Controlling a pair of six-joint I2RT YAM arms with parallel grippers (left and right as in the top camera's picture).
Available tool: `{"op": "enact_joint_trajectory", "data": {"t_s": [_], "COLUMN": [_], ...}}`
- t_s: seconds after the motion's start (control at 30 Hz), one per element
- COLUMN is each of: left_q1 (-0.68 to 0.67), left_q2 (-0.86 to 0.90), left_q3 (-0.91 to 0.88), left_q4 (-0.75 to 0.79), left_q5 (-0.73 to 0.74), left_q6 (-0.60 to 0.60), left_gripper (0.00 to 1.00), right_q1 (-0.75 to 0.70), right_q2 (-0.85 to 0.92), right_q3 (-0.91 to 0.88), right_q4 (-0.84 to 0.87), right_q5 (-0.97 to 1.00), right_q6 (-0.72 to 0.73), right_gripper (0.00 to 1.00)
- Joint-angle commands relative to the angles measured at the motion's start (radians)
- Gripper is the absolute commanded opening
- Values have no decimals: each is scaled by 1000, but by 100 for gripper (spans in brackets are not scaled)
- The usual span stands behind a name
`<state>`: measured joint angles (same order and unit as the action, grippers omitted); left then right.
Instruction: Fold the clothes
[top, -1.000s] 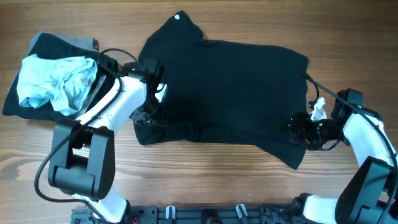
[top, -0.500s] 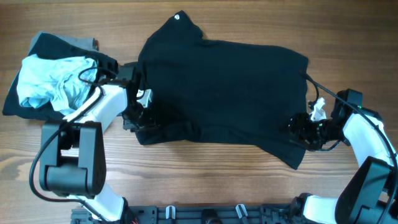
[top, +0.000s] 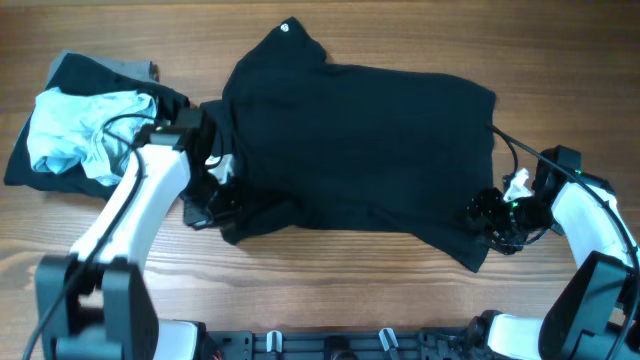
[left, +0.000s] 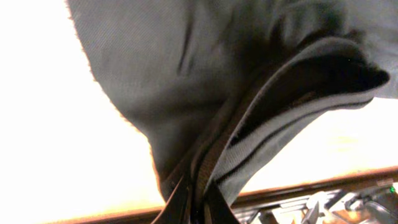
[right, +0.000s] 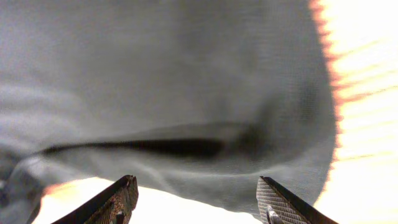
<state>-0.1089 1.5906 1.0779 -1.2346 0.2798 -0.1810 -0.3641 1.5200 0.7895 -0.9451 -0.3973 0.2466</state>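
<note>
1. At the upper left of the overhead view, a crumpled light blue garment (top: 85, 135) lies on top of a smaller black garment (top: 35, 165). A strip of a grey garment (top: 140, 68) shows at the heap's top edge.
2. Just right of that heap, my left claw (top: 210, 205) sits at the lower left corner of the large black garment (top: 360, 150). It is clenched on the hem. In the left wrist view my fingers (left: 180, 202) press together at the bottom edge, with the dark fabric (left: 205, 81) bunched between them and rising up through the frame.
3. The large black garment spreads over the middle of the wooden table (top: 350, 300), with a small white tag (top: 287, 27) at its top edge.
4. At the garment's lower right corner is my right claw (top: 490, 215). It is released. In the right wrist view (right: 198, 194) the two fingers stand well apart at the bottom, and the cloth (right: 161, 81) fills the frame above them.
</note>
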Motion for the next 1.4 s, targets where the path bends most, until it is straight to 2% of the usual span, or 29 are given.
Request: {"op": "enact_joint_trajectory", "data": {"t_s": [0.0, 0.23, 0.33, 0.43, 0.53, 0.63, 0.73, 0.87, 0.97, 1.17, 1.33, 1.37], "left_q1": [2, 2, 2, 7, 25, 46, 55, 55, 55, 55, 55, 54], "left_q2": [-71, -72, -72, -72, -72, -72, -72, -72, -72, -72, -72, -72], "left_q3": [16, 14, 14, 14, 14, 14, 14, 14, 14, 14, 14, 14], "left_q4": [-66, -134, -135, -135, -135, -130, -127, -114, -54, 79, 272, 316], "left_q5": [-140, -164, -201, -204, -208, -211, -211, -211, -211, -211, -209, -193], "left_q6": [-187, -248, -280, -280, -280, -279, -274, -268, -268, -268, -261, -226], "left_gripper": [4, 4, 4, 4, 4, 4, 4, 4, 4, 4, 4, 4], "right_q1": [3, 3, 3, 3, 3, 3, 3, 3, 2, -4, -3, -3], "right_q2": [-3, -3, -3, -3, -3, -4, -6, -34, -44, -45, -44, -43], "right_q3": [-4, -60, -122, -217, -229, -214, -138, 1, 98, 210, 211, 211], "right_q4": [-9, -38, -12, 47, 73, 68, -11, -103, -108, -37, 92, 116], "right_q5": [116, 121, 135, 127, 121, 97, 90, 129, 191, 206, 146, 127], "right_q6": [106, 227, 285, 343, 358, 348, 267, 224, 228, 244, 280, 281], "right_gripper": [67, 66, 58, 41, 35, 15, 4, 4, 4, 4, 4, 4]}}
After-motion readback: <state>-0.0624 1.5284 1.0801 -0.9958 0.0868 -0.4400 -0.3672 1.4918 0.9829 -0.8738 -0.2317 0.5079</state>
